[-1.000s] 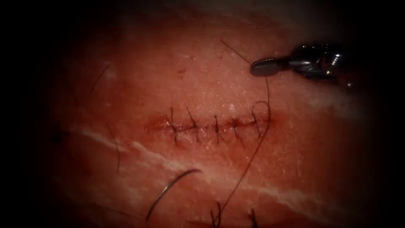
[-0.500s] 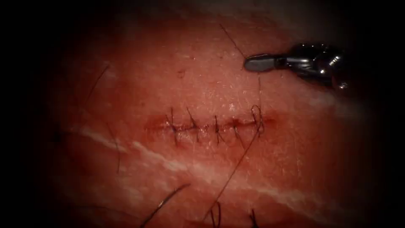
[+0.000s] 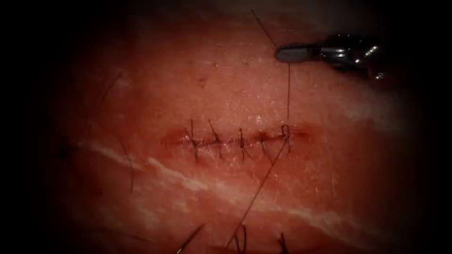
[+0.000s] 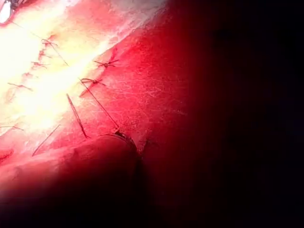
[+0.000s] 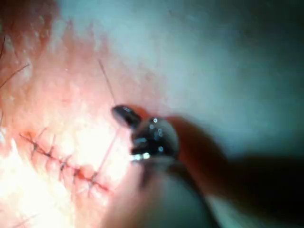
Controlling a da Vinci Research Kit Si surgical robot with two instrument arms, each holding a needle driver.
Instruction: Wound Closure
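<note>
- Needle (image 3: 190, 238) is carried by the left tool, well below and left of the right tool.
- Cut (image 3: 235, 139) carries stitches.
- Thread (image 3: 288, 94) runs taut from its right end up to the right tool (image 3: 288, 52), jaws clamped on it.

Tissue (image 3: 197, 89) pinkish-red with pale whitish streaks; thread (image 3: 288, 89) dark, nearly black; right tool (image 3: 288, 53) silvery grey metal

no readable text, no labels, no brands, no numbers, no signs in any view
</note>
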